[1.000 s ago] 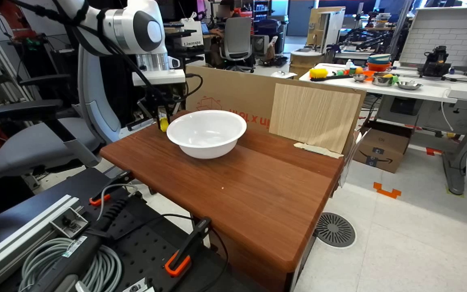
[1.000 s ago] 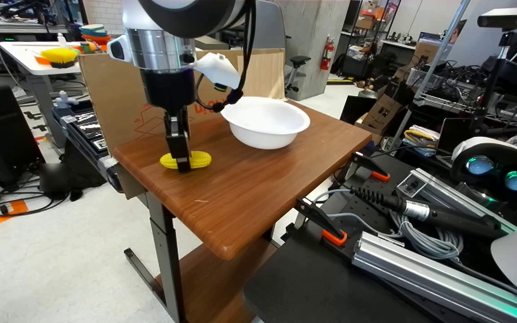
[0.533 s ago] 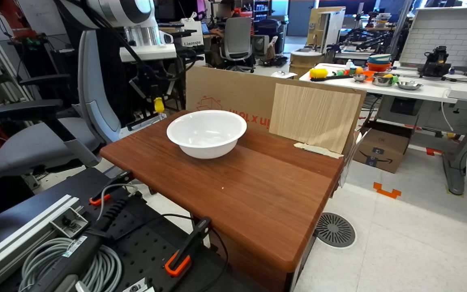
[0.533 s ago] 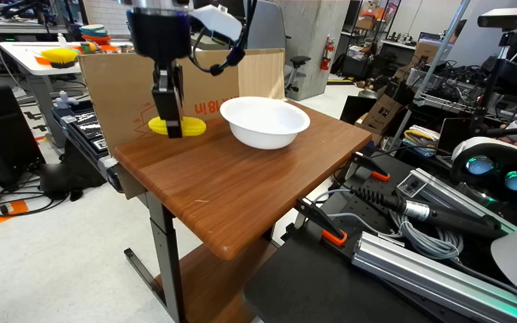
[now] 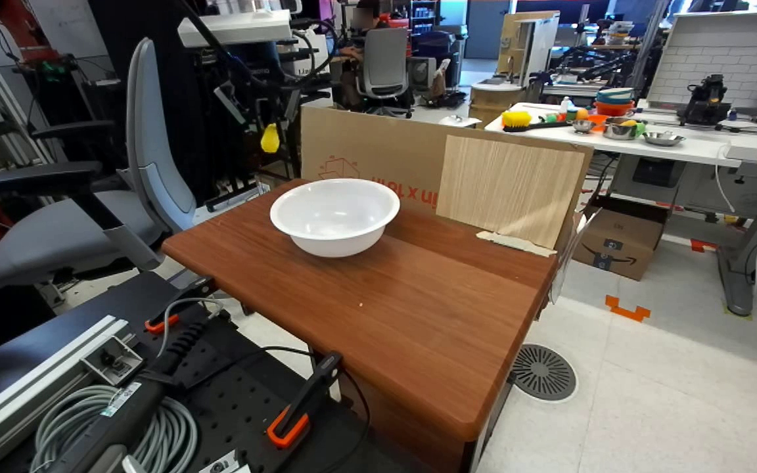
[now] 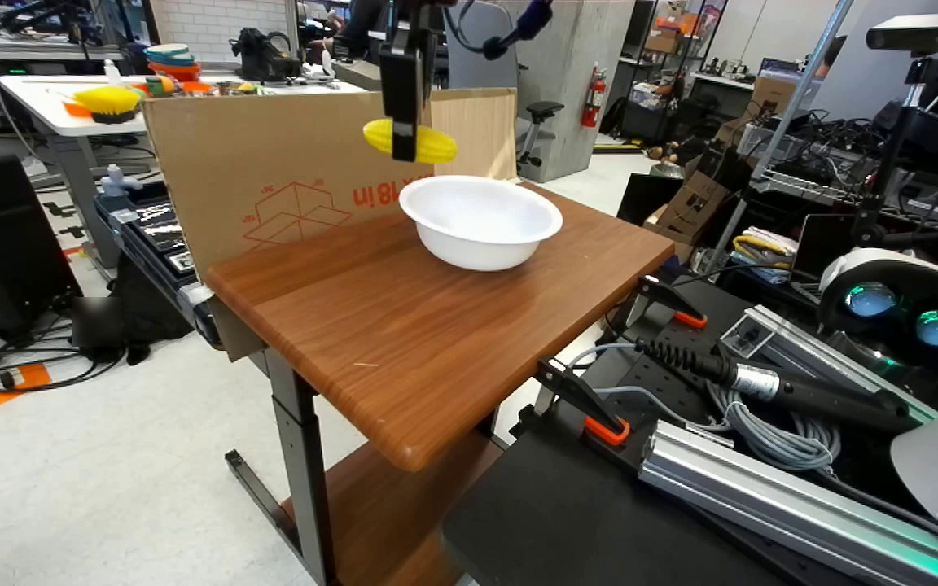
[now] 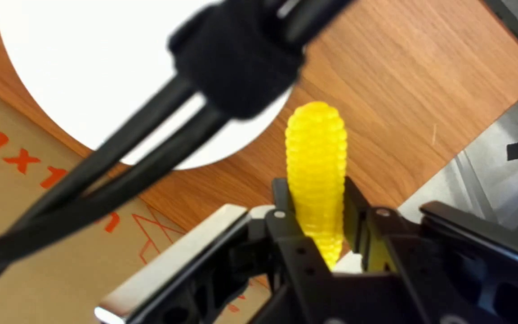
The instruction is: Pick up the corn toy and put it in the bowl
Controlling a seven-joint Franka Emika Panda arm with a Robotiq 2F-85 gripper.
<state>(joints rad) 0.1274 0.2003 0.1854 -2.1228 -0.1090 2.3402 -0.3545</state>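
The corn toy is bright yellow and bumpy. It shows in both exterior views (image 5: 270, 138) (image 6: 436, 146) and in the wrist view (image 7: 316, 153). My gripper (image 6: 404, 145) is shut on its middle and holds it in the air, well above the table. In the wrist view both fingers (image 7: 317, 193) press on its sides. The plain white bowl (image 5: 334, 244) stands upright on the table and looks empty; it also shows in an exterior view (image 6: 481, 251), with the toy above and left of it. In the wrist view the bowl (image 7: 83, 76) is up and left, partly behind black cables.
The brown wooden table (image 6: 371, 325) has a cardboard sheet (image 6: 273, 163) standing along its back edge, with a light wood panel (image 5: 510, 190) against it. A black pegboard bench with clamps (image 5: 293, 420) and coiled cable adjoins the table. A grey chair (image 5: 148, 144) stands beside it.
The gripper closed around the corn toy at the table has lifted it high into the air. In the last half second it has also moved nearer the bowl. The bowl has not moved.
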